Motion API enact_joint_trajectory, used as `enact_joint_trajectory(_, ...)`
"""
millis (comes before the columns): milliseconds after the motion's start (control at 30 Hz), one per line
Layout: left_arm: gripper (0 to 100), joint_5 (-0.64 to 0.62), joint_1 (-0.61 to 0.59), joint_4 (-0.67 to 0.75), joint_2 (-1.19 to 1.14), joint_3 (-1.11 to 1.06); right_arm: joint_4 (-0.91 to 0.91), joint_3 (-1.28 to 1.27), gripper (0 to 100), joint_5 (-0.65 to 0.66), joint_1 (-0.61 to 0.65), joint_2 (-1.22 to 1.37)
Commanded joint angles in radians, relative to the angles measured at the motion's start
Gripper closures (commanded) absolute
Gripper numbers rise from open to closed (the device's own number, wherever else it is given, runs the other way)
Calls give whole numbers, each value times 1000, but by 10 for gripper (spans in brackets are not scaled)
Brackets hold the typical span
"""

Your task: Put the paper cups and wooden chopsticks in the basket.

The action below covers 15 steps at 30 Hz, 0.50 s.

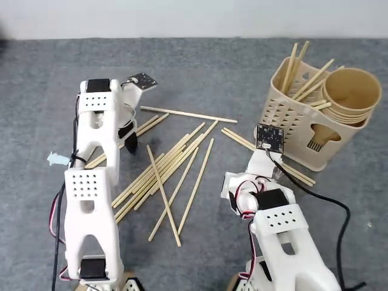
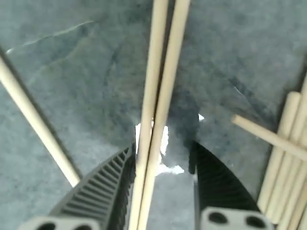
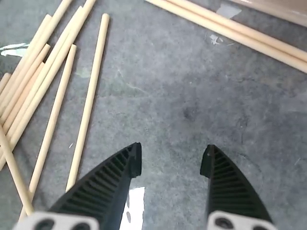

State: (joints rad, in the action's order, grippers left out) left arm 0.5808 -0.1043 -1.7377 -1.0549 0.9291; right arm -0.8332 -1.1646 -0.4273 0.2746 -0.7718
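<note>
Loose wooden chopsticks [image 1: 167, 170] lie scattered over the grey mat between the two arms. The beige slotted basket [image 1: 303, 121] at the back right holds stacked paper cups [image 1: 351, 94] and several upright chopsticks [image 1: 303, 76]. My left gripper [image 2: 163, 148] is low over the mat and open, straddling a pair of chopsticks [image 2: 160, 81] that lies against one finger. In the high view the left gripper [image 1: 129, 142] sits at the left end of the pile. My right gripper [image 3: 170, 155] hangs open over bare mat, with nothing between its fingers.
One chopstick [image 1: 188, 114] lies alone behind the pile. Two more chopsticks [image 1: 267, 154] rest beside the basket's foot, close to the right arm [image 1: 267, 203]. A black cable [image 1: 327, 203] trails across the mat at the right.
</note>
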Motion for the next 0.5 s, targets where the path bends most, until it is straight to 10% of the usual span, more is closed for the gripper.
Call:
enact_joint_trajectory(0, 824, -37, -2, -17, -29, 79, 18, 8, 779, -3, 1, -24)
enact_joint_trajectory(467, 987, -44, 28, -18, -26, -5, 18, 8, 779, -3, 1, -24)
